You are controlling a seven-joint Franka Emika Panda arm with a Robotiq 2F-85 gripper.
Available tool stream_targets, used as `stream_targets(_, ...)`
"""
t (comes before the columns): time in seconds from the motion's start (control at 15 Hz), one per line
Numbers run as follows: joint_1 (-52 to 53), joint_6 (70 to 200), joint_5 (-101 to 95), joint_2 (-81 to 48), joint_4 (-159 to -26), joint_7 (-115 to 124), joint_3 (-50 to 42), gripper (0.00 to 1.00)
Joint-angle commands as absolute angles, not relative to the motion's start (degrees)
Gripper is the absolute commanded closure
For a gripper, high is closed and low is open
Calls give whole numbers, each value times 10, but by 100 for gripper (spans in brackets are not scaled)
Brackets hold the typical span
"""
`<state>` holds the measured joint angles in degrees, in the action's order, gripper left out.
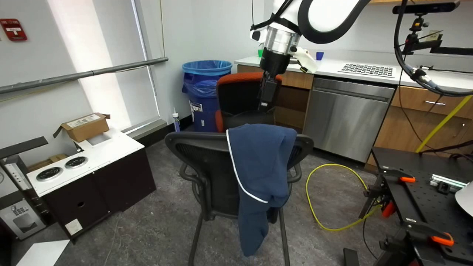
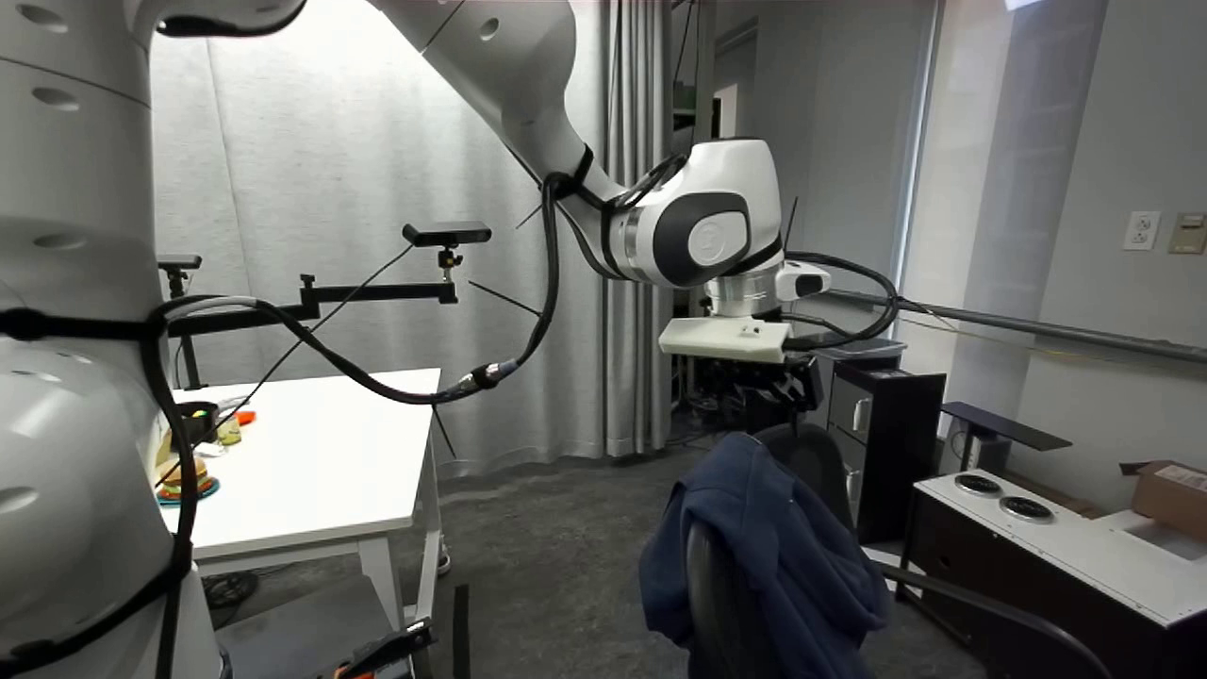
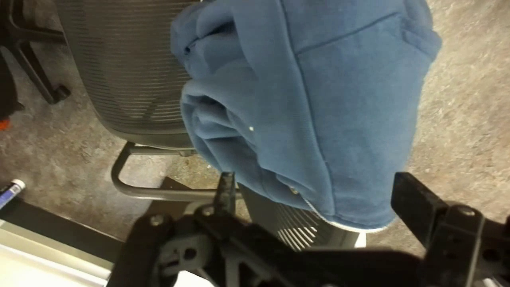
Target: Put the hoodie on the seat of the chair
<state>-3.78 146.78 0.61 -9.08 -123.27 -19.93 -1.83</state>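
Note:
The navy-blue hoodie (image 1: 260,162) hangs draped over the top of the backrest of the black mesh chair (image 1: 199,162), toward one side, with a white-edged hem on it. In an exterior view the hoodie (image 2: 754,528) covers part of the backrest's top edge. My gripper (image 1: 264,105) is above the hoodie and apart from it. In the wrist view the gripper (image 3: 312,179) is open, its fingers wide apart, with the hoodie (image 3: 358,99) below and between them. The chair's dark mesh seat (image 3: 131,67) shows beside the hoodie. In an exterior view the backrest hides the seat.
Another chair with orange edges (image 1: 240,79) stands behind, near a blue bin (image 1: 201,103). A toy stove (image 1: 92,162) stands to one side. A black table (image 1: 399,184) and a yellow hose (image 1: 314,199) are on the other side. A white table (image 2: 349,462) stands near the robot's base.

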Motion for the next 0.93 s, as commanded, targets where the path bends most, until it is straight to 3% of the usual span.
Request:
stream_targets(0.0, -48, 1463, -33, -122, -1203, -137, -44, 0)
stream_targets(0.87, -45, 1477, -81, -269, -1125, -8, -91, 0)
